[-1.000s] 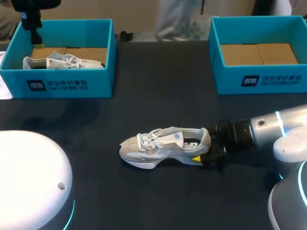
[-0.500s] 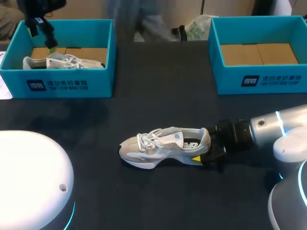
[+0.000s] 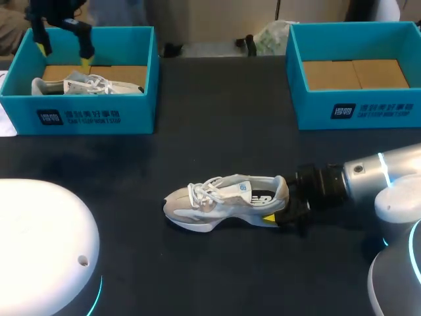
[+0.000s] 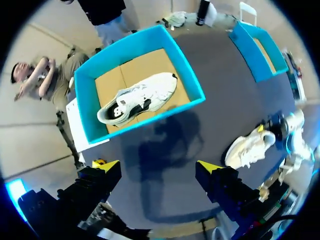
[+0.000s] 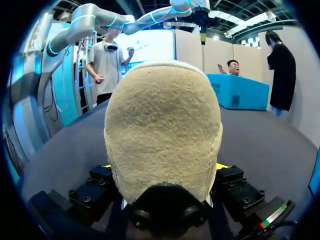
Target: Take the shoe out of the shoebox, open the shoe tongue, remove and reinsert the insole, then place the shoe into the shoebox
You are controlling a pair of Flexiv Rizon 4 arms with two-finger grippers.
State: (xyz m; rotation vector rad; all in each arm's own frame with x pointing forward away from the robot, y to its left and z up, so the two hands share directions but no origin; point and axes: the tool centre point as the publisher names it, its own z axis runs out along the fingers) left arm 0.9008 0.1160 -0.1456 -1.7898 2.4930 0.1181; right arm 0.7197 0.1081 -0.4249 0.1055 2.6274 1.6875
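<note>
Dark cloth covered the table [image 3: 217, 138] where everything sat. On it, the right claw [image 3: 276, 214] had its two yellow-tipped fingers pressed against both sides of the shoe [image 3: 223, 201] at the heel [image 5: 162, 130], so it was gripping the shoe. The shoe stood on its sole near the middle of the table, outside both boxes, with its toe pointing away from the claw. It looked light and easy to lift. The fuzzy heel cloth seemed soft and not slippery, so a squeeze there should hold well, while the thick sole looked stiffer. The heel seemed a good place for one claw to hold, and the tongue under the laces [image 3: 200, 191] a good place for the other claw to pull. The laces were loose and could catch on a finger. The insole could be seen (it would likely be thin and floppy). Far off, the left claw [image 3: 64, 45] hung wide open with nothing in it, above the left shoebox [image 3: 99, 117]. Counting them up, there were two shoes, the held one and a second shoe [image 4: 137, 97] lying inside the left shoebox. There were two blue boxes, and the right shoebox [image 3: 368, 110] showed its brown card floor. There were two claws.
</note>
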